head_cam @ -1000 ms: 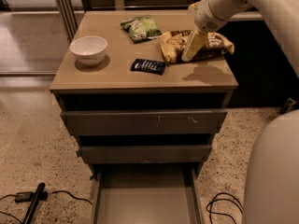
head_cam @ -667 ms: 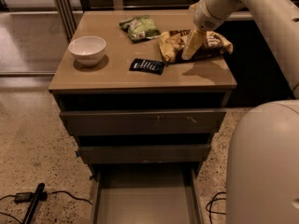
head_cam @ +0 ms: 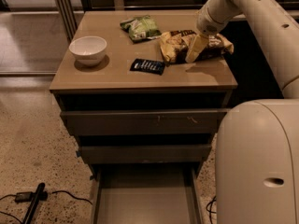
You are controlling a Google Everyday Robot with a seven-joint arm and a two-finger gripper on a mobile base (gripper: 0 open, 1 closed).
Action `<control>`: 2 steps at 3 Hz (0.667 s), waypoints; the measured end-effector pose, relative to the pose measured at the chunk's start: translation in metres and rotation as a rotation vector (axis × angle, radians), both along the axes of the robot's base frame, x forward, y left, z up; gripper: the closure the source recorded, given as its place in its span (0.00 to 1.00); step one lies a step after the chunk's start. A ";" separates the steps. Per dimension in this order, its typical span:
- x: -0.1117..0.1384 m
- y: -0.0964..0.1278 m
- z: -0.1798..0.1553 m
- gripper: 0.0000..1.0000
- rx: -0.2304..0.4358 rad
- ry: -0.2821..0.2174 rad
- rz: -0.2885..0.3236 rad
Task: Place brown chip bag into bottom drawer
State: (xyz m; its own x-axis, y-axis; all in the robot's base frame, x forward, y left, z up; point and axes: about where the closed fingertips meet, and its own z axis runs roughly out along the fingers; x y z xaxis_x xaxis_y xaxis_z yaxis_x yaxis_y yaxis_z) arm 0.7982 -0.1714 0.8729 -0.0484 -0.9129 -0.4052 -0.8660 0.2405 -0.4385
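Note:
The brown chip bag lies crinkled on the cabinet top at the back right, dark brown in the middle with pale yellow ends. My gripper reaches down from the upper right and rests on the middle of the bag, hiding part of it. The bottom drawer is pulled out at the foot of the cabinet, and its flat grey floor shows with nothing on it.
A white bowl stands at the left of the cabinet top. A green bag lies at the back and a small dark blue packet in the middle. The two upper drawers are closed. My cream body fills the lower right. Cables lie on the floor.
My body has come to fill more of the lower right of the view. The gripper stays over the brown chip bag, and the bag has not moved.

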 end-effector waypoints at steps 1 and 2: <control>0.000 0.000 0.000 0.11 0.000 0.000 0.000; 0.000 0.000 0.000 0.34 0.000 0.000 0.000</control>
